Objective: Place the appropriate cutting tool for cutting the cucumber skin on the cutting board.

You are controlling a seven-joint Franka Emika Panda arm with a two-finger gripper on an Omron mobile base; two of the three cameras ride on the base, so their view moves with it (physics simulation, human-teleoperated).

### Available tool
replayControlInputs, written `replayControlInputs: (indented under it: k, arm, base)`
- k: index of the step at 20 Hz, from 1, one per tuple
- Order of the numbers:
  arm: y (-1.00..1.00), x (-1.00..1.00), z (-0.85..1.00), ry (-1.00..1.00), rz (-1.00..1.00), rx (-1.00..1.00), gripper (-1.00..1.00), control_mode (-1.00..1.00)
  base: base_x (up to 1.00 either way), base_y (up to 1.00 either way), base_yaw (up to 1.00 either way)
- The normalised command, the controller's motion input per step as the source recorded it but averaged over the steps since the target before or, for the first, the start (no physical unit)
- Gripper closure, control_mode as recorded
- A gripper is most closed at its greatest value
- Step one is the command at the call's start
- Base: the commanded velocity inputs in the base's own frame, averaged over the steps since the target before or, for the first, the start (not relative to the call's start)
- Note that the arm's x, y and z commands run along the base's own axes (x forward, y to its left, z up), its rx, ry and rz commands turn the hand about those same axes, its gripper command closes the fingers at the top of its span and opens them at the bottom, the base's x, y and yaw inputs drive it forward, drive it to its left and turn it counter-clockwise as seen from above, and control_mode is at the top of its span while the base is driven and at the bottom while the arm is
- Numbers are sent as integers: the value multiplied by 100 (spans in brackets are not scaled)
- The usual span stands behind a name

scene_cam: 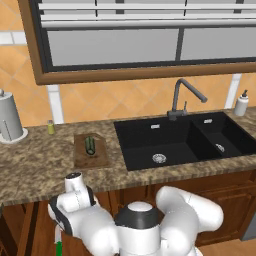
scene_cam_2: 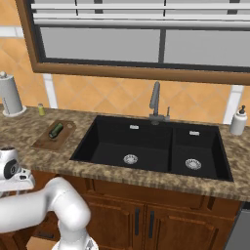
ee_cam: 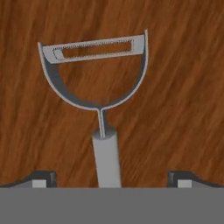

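Wood grain lies beneath the peeler (ee_cam: 98, 83); cucumber (scene_cam: 90, 145) on cutting board (scene_cam: 100, 157).

pretty flat, even render lighting all round; barely any shadows, no glare; everything's a bit soft and low-res, the sink (scene_cam: 182, 141) reads near-black

Peeler (ee_cam: 101, 94) handle runs off under the bottom band in the hand view, so its lower end is cut off. End effector (ee_cam: 111, 178) fingertips barely poke up (contact with the handle can't be told). Left base view: arm's lower end leaves the frame bottom.
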Motion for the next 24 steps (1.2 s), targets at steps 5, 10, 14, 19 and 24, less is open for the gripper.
replayControlInputs:
  k: [5,10,14,19,24]
  arm:
    - [11,-1,-46,1,7,0,-100,-100]
    - [0,0,-55,7,6,0,100,-100]
    - [0,0,-40,4,6,0,100,-100]
    - [5,-47,1,-1,8,0,100,-100]
    - [0,-100,85,-7,10,0,100,-100]
  base:
    - [0,0,0]
    - [0,0,0]
    - [0,0,0]
    - [0,0,0]
    - [0,0,0]
